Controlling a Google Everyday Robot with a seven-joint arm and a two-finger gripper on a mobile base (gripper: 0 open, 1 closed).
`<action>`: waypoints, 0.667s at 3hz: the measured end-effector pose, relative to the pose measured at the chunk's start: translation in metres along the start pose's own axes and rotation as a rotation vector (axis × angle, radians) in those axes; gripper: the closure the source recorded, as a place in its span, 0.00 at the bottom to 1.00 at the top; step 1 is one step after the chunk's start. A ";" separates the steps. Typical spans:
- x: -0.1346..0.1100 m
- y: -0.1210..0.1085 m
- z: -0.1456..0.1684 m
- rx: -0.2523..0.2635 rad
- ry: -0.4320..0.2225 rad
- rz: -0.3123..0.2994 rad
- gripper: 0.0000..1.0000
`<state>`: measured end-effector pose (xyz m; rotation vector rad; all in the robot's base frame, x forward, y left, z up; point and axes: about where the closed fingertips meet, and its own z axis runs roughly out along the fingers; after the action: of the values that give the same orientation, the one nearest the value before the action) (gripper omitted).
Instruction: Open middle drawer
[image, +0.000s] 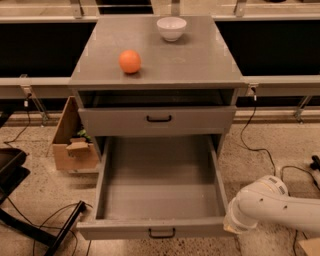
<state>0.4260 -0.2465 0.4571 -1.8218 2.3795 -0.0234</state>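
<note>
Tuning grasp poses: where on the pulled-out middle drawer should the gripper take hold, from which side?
Take the small black bar handle centred on the front of the middle drawer. Come straight at the front: the bar lies horizontal and seems to stand off the panel, so closing over and under it should hold. The gripper sits by the drawer's right front corner.

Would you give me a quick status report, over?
Gripper low, at a front corner of the middle drawer. Drawer pulled far out. Orange and bowl on the cabinet top, clear of it.
</note>
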 end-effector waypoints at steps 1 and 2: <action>0.026 0.035 -0.018 0.002 -0.012 -0.003 1.00; 0.059 0.062 -0.026 -0.003 -0.002 0.001 0.84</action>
<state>0.3483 -0.2890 0.4703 -1.8219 2.3804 -0.0177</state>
